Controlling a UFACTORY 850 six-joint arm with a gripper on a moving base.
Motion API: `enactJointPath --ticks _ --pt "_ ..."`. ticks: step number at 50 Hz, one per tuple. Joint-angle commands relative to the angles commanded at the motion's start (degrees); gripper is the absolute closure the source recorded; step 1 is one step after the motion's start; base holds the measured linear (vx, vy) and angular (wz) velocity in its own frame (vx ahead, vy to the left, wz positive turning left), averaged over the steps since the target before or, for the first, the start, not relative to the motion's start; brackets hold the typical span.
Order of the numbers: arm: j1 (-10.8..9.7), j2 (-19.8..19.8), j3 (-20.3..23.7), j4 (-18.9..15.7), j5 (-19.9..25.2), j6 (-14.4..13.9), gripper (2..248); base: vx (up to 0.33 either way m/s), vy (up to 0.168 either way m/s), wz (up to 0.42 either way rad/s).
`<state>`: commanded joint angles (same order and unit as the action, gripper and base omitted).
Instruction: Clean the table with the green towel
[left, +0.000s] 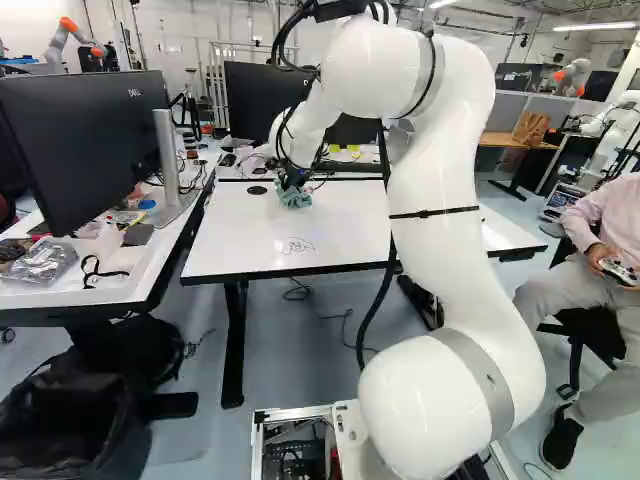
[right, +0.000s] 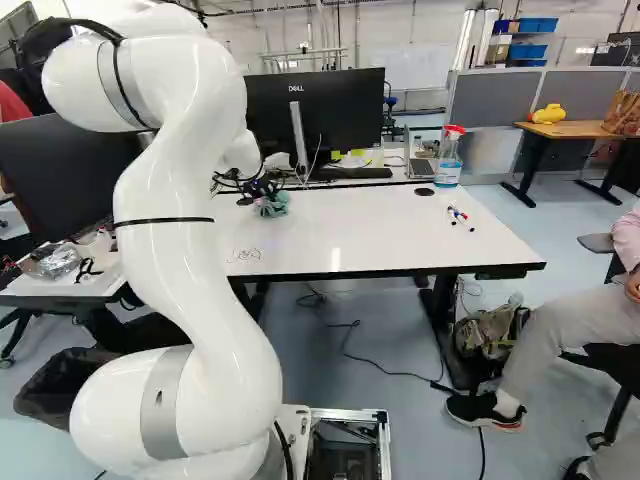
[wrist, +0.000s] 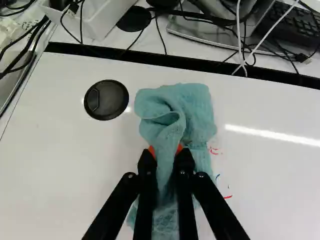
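In the left base view my gripper (left: 290, 180) is low over the far left part of the white table (left: 350, 225), at the green towel (left: 296, 196). The wrist view shows the gripper (wrist: 166, 152) shut on the bunched towel (wrist: 192, 112), cloth pinched between both orange pads and spreading ahead and beneath. Red and blue marks (wrist: 215, 151) show on the tabletop right beside the towel. A dark scribble (left: 298, 245) lies nearer the table's front edge. The towel hides the surface under it.
A spray bottle (right: 448, 157) and some markers (right: 460, 218) stand or lie on the table's right part. Behind are a monitor (right: 315, 115) and keyboard (wrist: 295, 27). A round black cable cover (wrist: 106, 100) sits beside the towel. A seated person is at the right.
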<state>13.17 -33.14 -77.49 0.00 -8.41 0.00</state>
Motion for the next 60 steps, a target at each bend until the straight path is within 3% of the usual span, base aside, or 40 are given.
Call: enactJointPath --ticks 24,60 --pt "0.43 5.25 7.11 0.00 0.00 0.00 203 0.000 0.000 0.000" --pt "-5.08 7.56 10.18 0.00 0.00 0.00 203 0.000 0.000 0.000"
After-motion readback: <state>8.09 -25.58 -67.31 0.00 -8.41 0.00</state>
